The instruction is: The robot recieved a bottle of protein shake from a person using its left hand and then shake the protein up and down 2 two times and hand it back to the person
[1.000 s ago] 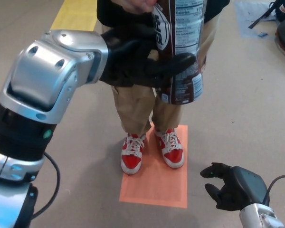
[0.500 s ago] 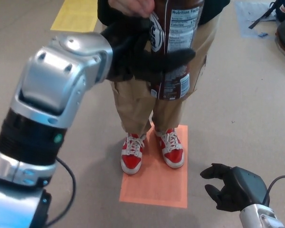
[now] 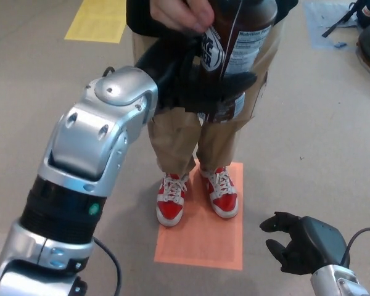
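My left hand (image 3: 197, 86) is wrapped round the protein shake bottle (image 3: 237, 49), one thick finger (image 3: 234, 82) across the label front, the rest behind it. The bottle is held up high in front of the person's trousers (image 3: 179, 132), tilted slightly, top cut off by the frame's upper edge. The person's hand (image 3: 180, 13) sits just above my hand, right beside the bottle's upper part; can't tell if it's touching. Main risk as I see it: handover timing. If they let go before I've got a real hold, it drops straight toward the red shoes (image 3: 197, 196) on the orange floor mat (image 3: 200, 240). If they hold on too long while I pull, we fight over it and the glossy label could slide under my fingers. The hold looks low on the body, so a top-heavy bottle could pivot. Right hand (image 3: 299, 242) hangs low near the frame's bottom right corner, fingers loosely curled, holding nothing, too far off to catch anything.
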Available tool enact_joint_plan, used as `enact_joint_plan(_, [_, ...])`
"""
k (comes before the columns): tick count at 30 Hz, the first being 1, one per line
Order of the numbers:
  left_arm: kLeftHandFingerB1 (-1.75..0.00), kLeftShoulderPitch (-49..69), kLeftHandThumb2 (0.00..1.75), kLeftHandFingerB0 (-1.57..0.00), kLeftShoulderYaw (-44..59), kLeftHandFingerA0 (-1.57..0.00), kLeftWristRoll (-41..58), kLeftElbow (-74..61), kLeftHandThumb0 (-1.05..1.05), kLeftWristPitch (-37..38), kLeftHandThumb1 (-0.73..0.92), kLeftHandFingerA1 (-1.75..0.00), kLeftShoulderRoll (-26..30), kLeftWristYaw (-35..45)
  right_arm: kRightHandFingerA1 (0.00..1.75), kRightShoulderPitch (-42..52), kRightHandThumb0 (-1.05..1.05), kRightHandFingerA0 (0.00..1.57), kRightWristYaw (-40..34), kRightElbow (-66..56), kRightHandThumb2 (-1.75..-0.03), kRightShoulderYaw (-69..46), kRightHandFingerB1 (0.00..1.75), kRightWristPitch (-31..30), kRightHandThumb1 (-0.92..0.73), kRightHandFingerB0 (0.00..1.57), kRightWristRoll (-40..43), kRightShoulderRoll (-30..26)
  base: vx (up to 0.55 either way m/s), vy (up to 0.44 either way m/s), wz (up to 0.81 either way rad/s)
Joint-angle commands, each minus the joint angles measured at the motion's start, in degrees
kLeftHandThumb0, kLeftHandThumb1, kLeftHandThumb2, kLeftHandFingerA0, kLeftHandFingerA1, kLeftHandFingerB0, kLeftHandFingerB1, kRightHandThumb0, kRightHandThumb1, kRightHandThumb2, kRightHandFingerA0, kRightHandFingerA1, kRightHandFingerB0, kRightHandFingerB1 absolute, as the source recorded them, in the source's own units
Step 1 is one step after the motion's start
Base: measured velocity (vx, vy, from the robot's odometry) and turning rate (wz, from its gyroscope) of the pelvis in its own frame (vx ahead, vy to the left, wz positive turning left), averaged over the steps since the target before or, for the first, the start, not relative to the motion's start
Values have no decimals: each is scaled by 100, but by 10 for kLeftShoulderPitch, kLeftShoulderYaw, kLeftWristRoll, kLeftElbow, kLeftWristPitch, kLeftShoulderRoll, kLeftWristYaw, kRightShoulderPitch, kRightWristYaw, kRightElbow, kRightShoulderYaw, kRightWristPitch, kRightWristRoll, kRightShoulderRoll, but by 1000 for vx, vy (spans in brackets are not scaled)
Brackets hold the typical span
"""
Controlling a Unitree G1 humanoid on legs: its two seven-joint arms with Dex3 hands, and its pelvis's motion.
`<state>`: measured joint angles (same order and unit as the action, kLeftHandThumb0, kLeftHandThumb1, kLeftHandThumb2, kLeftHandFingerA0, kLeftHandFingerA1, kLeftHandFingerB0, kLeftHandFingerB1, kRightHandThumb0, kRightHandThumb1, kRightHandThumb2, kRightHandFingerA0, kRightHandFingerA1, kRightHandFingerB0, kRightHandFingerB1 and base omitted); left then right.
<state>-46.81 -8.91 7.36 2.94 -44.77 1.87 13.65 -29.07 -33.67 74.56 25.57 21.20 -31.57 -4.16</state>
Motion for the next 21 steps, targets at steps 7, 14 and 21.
enact_joint_plan(7, [-133, 54, 65, -59, 20, -77, -25, 36, -18, 114, 84, -168, 12, -20, 69, -7, -46, 89, 7, 4, -74, -20, 46, 1, -73, 76, 9, -1, 0, 0, 0])
enact_joint_plan(14, [-120, 138, 72, -67, 29, -81, -27, 62, -20, 153, 82, -159, 17, -19, 70, 0, -46, 94, 1, 3, -70, -15, 46, 8, -74, 77, -2, -4, 0, 0, 0])
enact_joint_plan(21, [-114, 150, 70, -69, 51, -81, -24, 118, -19, 176, 81, -161, 22, -14, 62, -6, -43, 95, 5, 5, -73, -22, 46, 2, -70, 77, 4, 1, 0, 0, 0])
